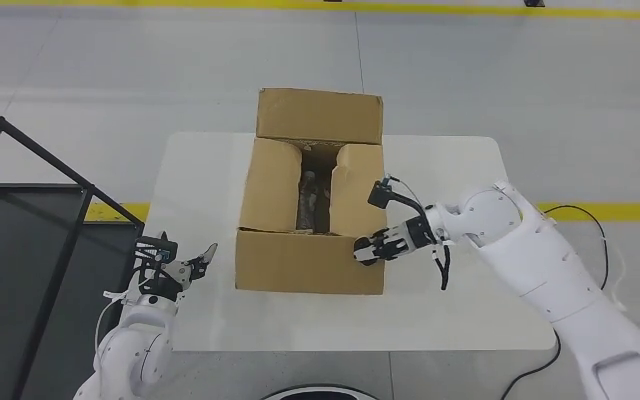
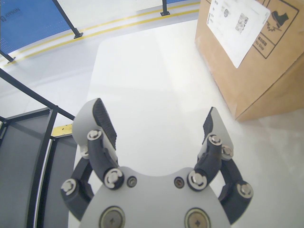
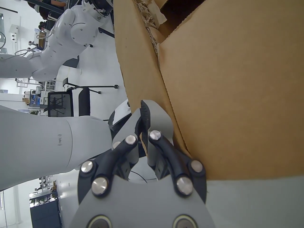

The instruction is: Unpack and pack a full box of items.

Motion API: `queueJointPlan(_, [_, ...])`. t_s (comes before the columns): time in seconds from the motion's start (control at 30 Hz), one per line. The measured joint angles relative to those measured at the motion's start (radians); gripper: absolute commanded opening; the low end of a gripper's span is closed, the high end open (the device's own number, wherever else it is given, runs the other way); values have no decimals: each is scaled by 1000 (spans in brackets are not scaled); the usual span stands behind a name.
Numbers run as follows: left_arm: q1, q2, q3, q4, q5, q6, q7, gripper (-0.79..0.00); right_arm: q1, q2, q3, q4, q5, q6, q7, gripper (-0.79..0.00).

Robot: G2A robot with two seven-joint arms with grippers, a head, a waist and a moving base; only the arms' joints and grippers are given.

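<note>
One cardboard box (image 1: 310, 262) stands at the middle of one white table (image 1: 200, 180), and we count two grippers at work beside it. The right gripper (image 1: 362, 250) sits at the box's near right corner. In its own wrist view (image 3: 142, 110) the two fingers are drawn tightly together on what looks to us like the edge of the near-side cardboard, just below the seam where torn tape (image 3: 152, 10) clings to the corner. The left gripper (image 1: 188, 250) hangs over the table well apart from the box, off its near left corner. Its two fingers (image 2: 104, 122) are spread wide with nothing between them.

Of the box's flaps, we make out four from above. The far and near flaps are turned back. The two side flaps lie partly over the top and leave one narrow gap between them. Down in that gap we see dark, greyish items (image 1: 315, 195), too dim and crowded for us to count. One white label (image 2: 237, 24) is stuck on the box's left side, which faces the left gripper. One black frame (image 1: 50, 250) stands beyond the table's edge, farther left of the box than the left gripper.
</note>
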Motion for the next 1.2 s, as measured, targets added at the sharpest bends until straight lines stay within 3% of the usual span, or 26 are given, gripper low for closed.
queueJointPlan(0.53, [0, 0, 0, 0, 0, 0, 0, 0, -4, 32, 44, -73, 6, -120, -120, -785])
queueJointPlan(1.0, [0, 0, 0, 0, 0, 0, 0, 0, -13, 48, 43, -113, -23, -143, -144, -785])
queueJointPlan(1.2, [0, 0, 0, 0, 0, 0, 0, 0, -27, 59, 62, -268, -283, -174, -179, -785])
